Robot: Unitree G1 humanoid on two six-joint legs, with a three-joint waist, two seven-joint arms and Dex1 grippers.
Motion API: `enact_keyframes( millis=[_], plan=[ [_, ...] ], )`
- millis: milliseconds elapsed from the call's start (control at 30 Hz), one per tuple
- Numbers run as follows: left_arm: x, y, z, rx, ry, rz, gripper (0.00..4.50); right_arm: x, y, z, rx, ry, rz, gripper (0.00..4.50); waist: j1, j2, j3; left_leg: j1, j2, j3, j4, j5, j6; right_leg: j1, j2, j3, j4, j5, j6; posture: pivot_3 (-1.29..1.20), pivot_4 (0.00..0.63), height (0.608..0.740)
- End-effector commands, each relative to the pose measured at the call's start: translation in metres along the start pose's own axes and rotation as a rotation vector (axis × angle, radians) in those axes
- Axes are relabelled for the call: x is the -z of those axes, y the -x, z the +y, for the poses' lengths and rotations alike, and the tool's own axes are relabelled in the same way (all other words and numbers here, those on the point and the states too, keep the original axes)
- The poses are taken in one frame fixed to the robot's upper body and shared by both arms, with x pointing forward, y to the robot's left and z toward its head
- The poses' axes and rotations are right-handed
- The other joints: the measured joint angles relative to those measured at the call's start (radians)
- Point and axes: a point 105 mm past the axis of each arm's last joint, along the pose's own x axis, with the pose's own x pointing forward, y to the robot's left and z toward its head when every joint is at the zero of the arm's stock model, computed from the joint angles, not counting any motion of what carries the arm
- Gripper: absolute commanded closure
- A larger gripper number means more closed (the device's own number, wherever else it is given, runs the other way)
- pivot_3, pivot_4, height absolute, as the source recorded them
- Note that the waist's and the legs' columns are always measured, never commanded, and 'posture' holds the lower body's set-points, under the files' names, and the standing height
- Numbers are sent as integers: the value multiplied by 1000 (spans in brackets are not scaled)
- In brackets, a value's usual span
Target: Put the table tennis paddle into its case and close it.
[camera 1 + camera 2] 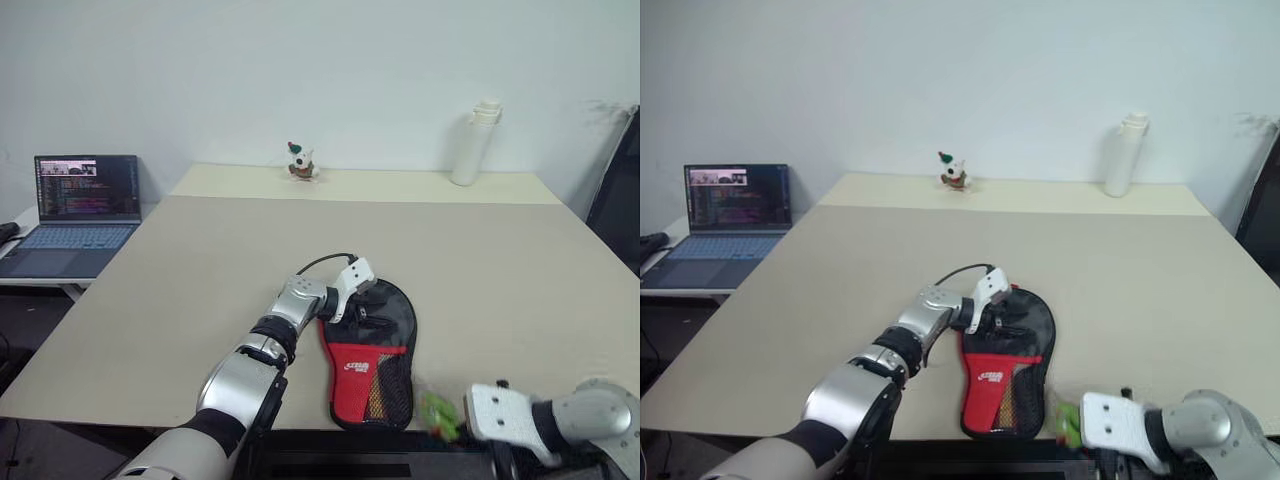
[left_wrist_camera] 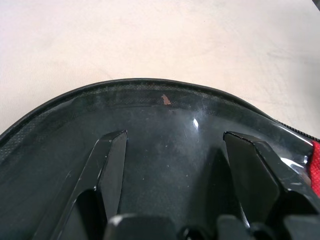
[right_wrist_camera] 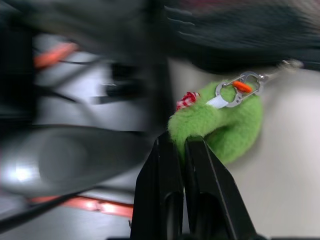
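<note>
The left gripper (image 1: pixel 372 300) is planted on the round head of the case (image 1: pixel 375 360), fingers (image 2: pixel 111 165) spread wide and pressing flat on the black fabric rather than pinching anything. Down at about five o'clock from the case, at the near edge of the surface (image 1: pixel 500 260), the right gripper (image 3: pixel 186 147) has its fingers clamped tight on a fuzzy green charm (image 3: pixel 225 125), which hangs by a small metal clip with an orange gate and looks to be the zip pull. My read is that this is the closing step: one hand anchors, the other draws the zip round. To do it well, the left should keep steady downward pressure so the pouch cannot slide or buckle, and the right should pull along the seam's curve, low and smooth, not lifting away, or the soft charm may slip from the fingers. As for contents, the case lies flat with its red logo panel and mesh pocket facing up; the table tennis paddle itself I cannot make out, so presumably it is already inside, though that is a guess. How far the zip has run is too hard to tell. At twelve o'clock, well apart, stand a small figurine (image 1: pixel 301 161) and a white bottle (image 1: pixel 474 143).
</note>
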Motion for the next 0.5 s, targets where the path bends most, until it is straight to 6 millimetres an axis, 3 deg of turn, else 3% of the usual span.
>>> enact_keyframes(
  millis=[33,233,467,500],
  plan=[
    [16,-2,-4,5,36,59,1143,-14,-2,26,-121,23,-42,4471,0,0,0,0,0,0,0,0,0,0,0,0,0,0,0,0,150,740],
    [19,0,-2,-9,38,65,1143,-30,-3,44,-193,34,-93,4471,0,0,0,5,0,0,0,0,0,5,0,0,-1,0,0,0,150,740],
    [20,0,-2,-9,39,62,1143,-30,0,28,-145,9,-82,4471,0,0,0,5,0,0,0,0,0,5,0,0,-2,0,0,0,150,740],
    [20,-1,-3,-9,39,62,1143,-31,0,27,-139,7,-83,4008,0,0,0,5,0,-1,0,0,0,5,0,-1,-1,0,0,0,150,740]
  ],
)
